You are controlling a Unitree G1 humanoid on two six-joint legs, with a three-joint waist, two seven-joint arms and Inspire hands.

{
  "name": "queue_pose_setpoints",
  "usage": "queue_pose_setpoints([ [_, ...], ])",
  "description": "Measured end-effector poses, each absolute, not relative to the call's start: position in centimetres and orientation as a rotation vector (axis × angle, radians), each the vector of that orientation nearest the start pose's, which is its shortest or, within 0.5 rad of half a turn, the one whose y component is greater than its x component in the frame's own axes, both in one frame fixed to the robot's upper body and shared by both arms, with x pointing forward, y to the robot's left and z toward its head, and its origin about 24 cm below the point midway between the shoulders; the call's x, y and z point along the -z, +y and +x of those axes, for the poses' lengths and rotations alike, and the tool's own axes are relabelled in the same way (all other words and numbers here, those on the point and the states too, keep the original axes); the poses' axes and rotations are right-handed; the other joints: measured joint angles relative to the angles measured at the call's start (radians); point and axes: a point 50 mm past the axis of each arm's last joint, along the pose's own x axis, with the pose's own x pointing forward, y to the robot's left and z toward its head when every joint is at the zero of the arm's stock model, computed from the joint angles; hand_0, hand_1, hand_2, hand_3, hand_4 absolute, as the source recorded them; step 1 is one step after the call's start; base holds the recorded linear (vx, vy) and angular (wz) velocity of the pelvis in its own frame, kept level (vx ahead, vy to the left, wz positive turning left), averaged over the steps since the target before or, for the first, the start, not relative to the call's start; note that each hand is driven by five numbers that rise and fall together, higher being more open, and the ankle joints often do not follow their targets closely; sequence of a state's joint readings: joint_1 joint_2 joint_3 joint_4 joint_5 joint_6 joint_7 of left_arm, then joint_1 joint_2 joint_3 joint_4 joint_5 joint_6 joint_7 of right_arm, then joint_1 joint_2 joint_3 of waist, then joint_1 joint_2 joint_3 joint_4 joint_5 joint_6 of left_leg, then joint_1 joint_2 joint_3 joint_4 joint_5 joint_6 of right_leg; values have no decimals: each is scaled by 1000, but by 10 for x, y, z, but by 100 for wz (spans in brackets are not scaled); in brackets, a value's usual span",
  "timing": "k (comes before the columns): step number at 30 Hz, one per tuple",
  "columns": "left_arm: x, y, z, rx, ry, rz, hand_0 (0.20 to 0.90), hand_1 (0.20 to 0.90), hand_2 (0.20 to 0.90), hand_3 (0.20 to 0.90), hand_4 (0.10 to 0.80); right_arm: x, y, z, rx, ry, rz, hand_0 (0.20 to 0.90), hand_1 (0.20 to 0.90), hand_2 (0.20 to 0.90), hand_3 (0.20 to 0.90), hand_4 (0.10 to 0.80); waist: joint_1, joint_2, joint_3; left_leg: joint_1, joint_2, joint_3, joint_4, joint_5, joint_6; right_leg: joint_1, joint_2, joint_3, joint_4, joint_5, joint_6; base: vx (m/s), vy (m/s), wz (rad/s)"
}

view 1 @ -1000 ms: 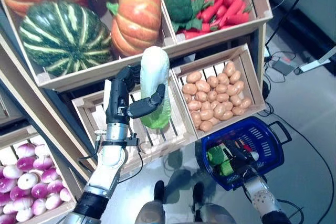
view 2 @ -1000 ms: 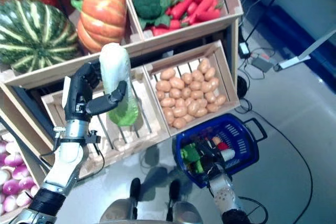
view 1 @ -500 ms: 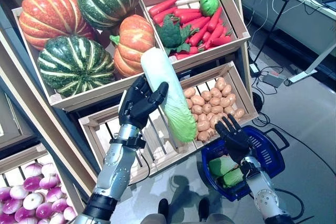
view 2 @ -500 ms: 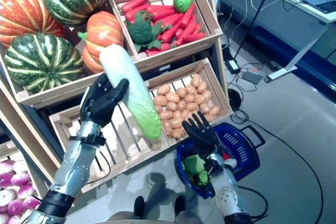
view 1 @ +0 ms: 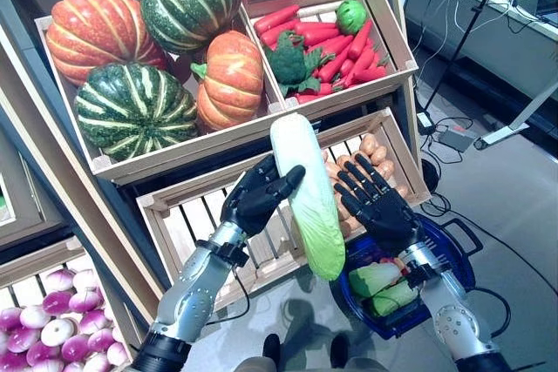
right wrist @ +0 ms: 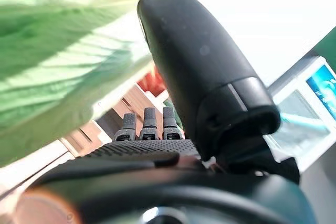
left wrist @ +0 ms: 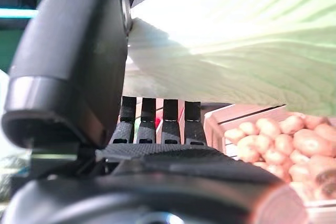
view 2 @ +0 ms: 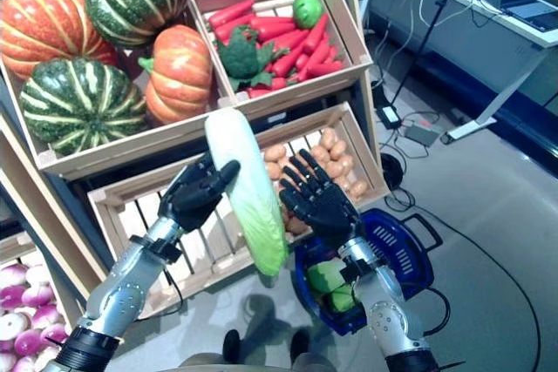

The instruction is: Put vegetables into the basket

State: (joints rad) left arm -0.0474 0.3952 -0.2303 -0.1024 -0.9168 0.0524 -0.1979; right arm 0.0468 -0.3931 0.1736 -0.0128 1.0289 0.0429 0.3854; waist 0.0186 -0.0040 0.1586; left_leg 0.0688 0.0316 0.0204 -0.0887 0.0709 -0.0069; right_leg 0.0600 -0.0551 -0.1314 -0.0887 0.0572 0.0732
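My left hand (view 1: 257, 198) is shut on a long cabbage (view 1: 305, 193), white at the top and green at the bottom. It holds the cabbage upright in front of the stand, with the green end hanging over the near left rim of the blue basket (view 1: 458, 254). In the left wrist view the thumb (left wrist: 73, 61) presses on the cabbage (left wrist: 236, 40). My right hand (view 1: 377, 208) is open with fingers spread, close beside the cabbage and above the basket. Pale green vegetables (view 1: 375, 280) lie in the basket.
The wooden stand (view 1: 113, 163) rises behind both hands. Its lower right crate (view 1: 403, 141) of potatoes is just behind my right hand, and a slatted crate (view 1: 187, 215) is behind my left forearm. Bare floor (view 1: 523, 206), cables and a desk leg (view 1: 514, 128) lie to the right.
My left hand has carried the cabbage to the right and slightly up, over the basket's rim. My right hand has risen from the basket to beside the cabbage.
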Motion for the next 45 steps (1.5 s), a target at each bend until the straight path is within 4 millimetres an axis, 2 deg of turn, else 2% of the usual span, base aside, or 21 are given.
queue_pose_setpoints([
  [10,-71,159,251,494,45,-449,300,300,300,300,400,-44,-165,228,-675,169,596,900,900,900,900,800,11,3,-29,-6,0,-15,0,0,0,1,0,-14,0,-4,0,0,-12,4],
  [13,-70,161,249,534,60,-418,300,300,300,300,400,-43,-166,226,-770,230,492,900,900,900,900,800,19,0,-41,-7,0,-16,0,0,0,1,0,-15,0,-4,0,0,0,0],
  [27,-65,151,242,605,95,-408,300,300,300,300,400,-26,-163,214,-846,426,411,900,900,900,900,800,23,-7,-61,-7,0,-16,0,-2,-2,1,-1,-15,0,-6,-1,0,0,0],
  [45,-67,149,238,686,81,-510,300,300,300,300,400,-20,-158,207,-913,477,429,900,900,900,900,800,22,-13,-70,-5,0,-16,0,0,0,2,-1,-15,0,-6,-1,0,0,0],
])
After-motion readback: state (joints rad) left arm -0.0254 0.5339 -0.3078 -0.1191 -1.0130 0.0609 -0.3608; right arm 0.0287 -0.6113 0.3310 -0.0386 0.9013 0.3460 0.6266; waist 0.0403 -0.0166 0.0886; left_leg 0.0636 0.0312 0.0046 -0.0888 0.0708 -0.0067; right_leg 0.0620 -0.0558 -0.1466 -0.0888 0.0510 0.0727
